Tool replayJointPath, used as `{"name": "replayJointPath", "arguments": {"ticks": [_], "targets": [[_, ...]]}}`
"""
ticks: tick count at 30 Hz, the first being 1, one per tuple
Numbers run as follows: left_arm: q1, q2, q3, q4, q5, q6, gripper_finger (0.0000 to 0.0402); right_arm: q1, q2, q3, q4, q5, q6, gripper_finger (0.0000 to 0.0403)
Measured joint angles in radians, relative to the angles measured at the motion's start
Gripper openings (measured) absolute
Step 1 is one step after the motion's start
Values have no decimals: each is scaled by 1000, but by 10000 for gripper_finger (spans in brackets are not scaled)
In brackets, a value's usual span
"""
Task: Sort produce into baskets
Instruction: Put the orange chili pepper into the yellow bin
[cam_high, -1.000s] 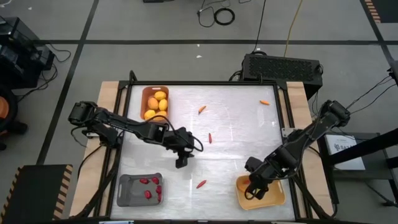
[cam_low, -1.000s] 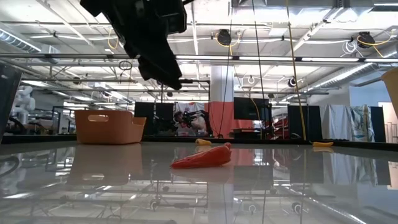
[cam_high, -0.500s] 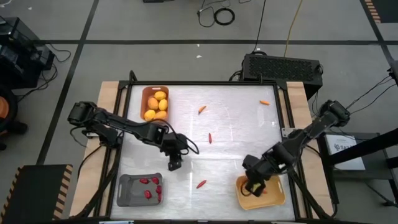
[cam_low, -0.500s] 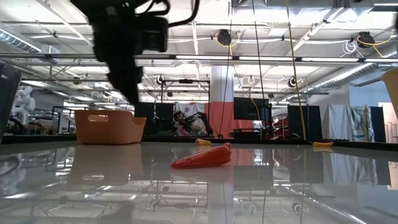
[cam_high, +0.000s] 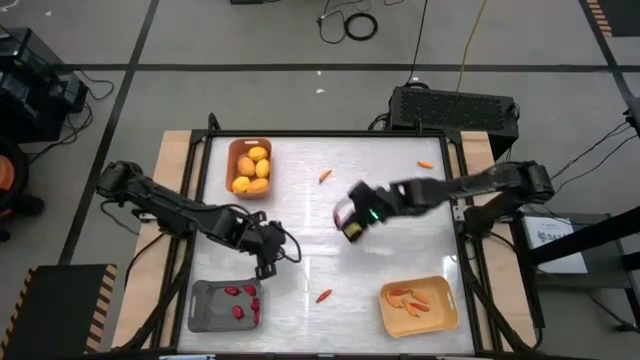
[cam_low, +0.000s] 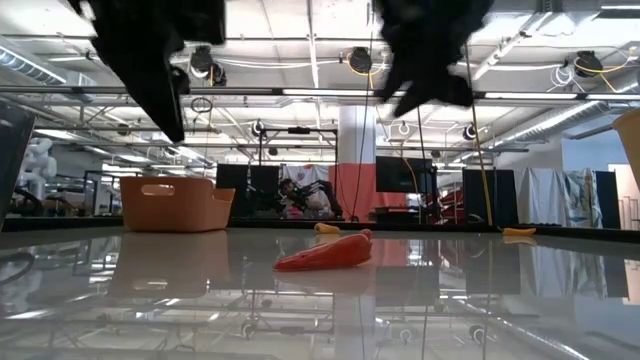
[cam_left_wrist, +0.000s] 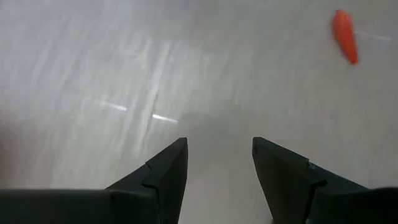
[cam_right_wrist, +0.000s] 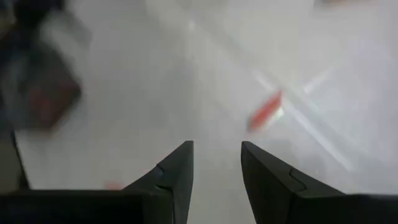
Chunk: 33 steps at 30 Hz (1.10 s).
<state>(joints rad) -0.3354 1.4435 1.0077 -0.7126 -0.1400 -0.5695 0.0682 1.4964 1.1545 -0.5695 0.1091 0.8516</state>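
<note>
Sorting is well along: lemons (cam_high: 251, 170) fill the orange basket (cam_high: 233, 150), chillies (cam_high: 238, 300) the grey basket (cam_high: 204, 312) and orange and red pieces the yellow basket (cam_high: 388, 319), while four pieces lie loose on the bench (cam_high: 390, 240), one chilli (cam_high: 338, 221) just beside the empty, spread right gripper (cam_high: 352, 228) and another (cam_high: 323, 296) near the spread, empty left gripper (cam_high: 264, 271).

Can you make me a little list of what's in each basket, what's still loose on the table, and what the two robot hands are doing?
orange-brown basket: yellow lemons
grey basket: red chillies
yellow basket: orange and red pieces
loose on table: one red chilli near the front, another in the middle, two carrot sticks at the back
left gripper: open, empty, just above the grey basket
right gripper: open, empty, over the table's middle
</note>
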Motion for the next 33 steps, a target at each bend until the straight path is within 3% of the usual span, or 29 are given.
{"name": "replayJointPath", "arguments": {"ticks": [7, 13, 18, 22, 27, 33], "targets": [[-42, -100, 0, -72, -88, -95, 187, -248, 137, 0, 366, -1, -42, 125], [-48, -139, 0, -74, -144, -167, 187, -394, 279, 6, 546, -4, 57, 125], [-47, -139, 0, -75, -154, -184, 187, -450, 412, 136, 441, -54, 69, 125], [-51, -139, 0, -77, -154, -184, 187, -462, 504, 321, 202, -88, 20, 125], [-53, -139, 0, -90, -154, -180, 187, -460, 620, 541, -123, -35, -50, 125], [-53, -139, 0, -91, -160, -153, 187, -460, 731, 636, -197, -40, -20, 125]]}}
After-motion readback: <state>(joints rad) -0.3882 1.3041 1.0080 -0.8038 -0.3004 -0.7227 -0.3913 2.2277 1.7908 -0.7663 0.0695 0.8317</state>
